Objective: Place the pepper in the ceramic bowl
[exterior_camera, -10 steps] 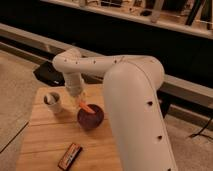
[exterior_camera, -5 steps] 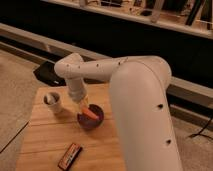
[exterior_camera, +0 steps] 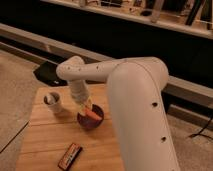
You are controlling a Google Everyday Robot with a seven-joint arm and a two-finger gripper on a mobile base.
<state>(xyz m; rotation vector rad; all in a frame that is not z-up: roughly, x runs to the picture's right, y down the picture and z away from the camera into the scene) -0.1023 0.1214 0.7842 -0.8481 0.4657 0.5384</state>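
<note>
The orange pepper (exterior_camera: 91, 115) lies across the mouth of the dark maroon ceramic bowl (exterior_camera: 98, 124), which stands in the middle of the wooden table. My gripper (exterior_camera: 84, 108) comes down from the wrist onto the bowl's left side. It is shut on the pepper's left end, low over the bowl. The big white forearm fills the right half of the view and hides the table's right side.
A small white cup (exterior_camera: 53, 102) stands left of the bowl, close to the wrist. A dark candy bar (exterior_camera: 70, 156) lies near the front edge of the wooden table (exterior_camera: 42, 137). A dark flat object (exterior_camera: 47, 73) lies on the floor behind the table.
The gripper has come down with the pepper from just above the bowl, so the pepper now rests in the bowl. The wrist has shifted slightly right.
</note>
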